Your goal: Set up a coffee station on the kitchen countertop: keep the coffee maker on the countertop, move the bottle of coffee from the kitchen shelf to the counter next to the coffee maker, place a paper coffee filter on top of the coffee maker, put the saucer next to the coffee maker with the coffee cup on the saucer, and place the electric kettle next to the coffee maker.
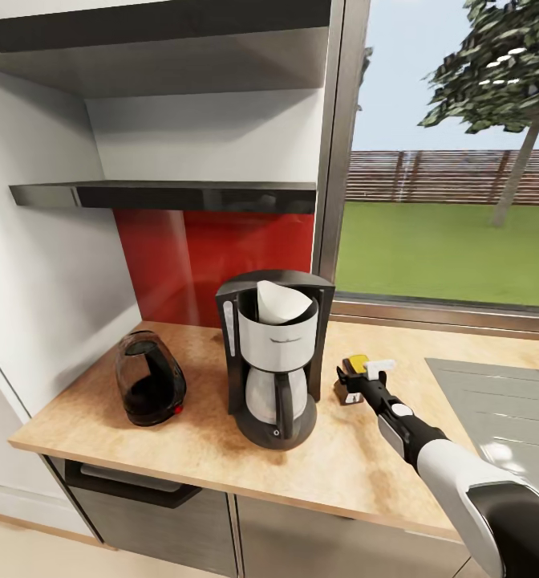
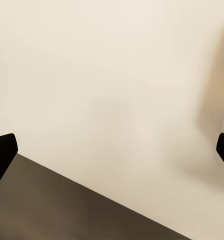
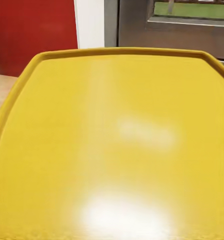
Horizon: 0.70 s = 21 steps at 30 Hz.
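My right hand [image 1: 364,377] sits at lower centre-right of the head view, at the end of my white and black arm [image 1: 462,474] that comes in from the lower right corner. It is down at the desk [image 1: 181,437], just right of the coffee maker [image 1: 273,357]. A yellow lid [image 1: 354,364] on a small dark object shows at my fingertips, with a white part beside it. This may be the bottle of coffee, but I cannot tell for sure, nor whether my fingers are closed on it or only against it. In the right wrist view that yellow lid [image 3: 112,150] is very close and glossy, with a raised rim. Behind it I see the red wall panel [image 3: 32,35], a white strip and the grey window frame [image 3: 182,35].

In the left wrist view, the dark tips of my left hand [image 2: 112,150] show at both side edges, set wide apart with nothing between them. Beyond them is a pale wall and a dark slanted surface.

The desk is light wood. The coffee maker stands at the middle of the frame, with a white paper filter [image 1: 279,303] sticking up from its top. The dark kettle [image 1: 149,379] stands to its left, near but apart. A dark shelf [image 1: 165,195] runs across the upper left, above the red panel [image 1: 213,257]. A grey sink [image 1: 502,417] lies at right, and the window [image 1: 454,160] shows grass, a fence and a tree.
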### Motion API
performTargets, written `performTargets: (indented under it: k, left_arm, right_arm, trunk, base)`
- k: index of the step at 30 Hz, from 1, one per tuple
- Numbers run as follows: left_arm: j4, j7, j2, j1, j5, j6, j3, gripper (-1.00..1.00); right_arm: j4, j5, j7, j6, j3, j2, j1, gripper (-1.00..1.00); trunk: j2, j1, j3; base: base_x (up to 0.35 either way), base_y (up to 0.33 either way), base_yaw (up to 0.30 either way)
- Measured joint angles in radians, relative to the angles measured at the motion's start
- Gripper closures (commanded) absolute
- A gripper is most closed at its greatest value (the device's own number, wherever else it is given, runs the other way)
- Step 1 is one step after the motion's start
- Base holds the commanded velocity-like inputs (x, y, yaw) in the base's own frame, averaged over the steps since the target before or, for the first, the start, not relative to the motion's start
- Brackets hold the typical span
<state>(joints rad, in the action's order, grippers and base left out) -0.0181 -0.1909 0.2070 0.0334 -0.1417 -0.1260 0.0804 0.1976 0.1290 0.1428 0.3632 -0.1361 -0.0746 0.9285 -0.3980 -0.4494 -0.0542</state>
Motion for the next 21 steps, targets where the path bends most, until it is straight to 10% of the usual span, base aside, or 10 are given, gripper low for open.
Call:
performTargets:
  k: [21]
  left_arm:
    - [0.0,0.0,0.0,0.0,0.0,0.0,0.0,-1.0]
  right_arm:
    - [0.0,0.0,0.0,0.0,-0.001,0.0,0.0,-1.0]
  trunk:
    - [0.0,0.0,0.0]
  base:
    - [0.0,0.0,0.0]
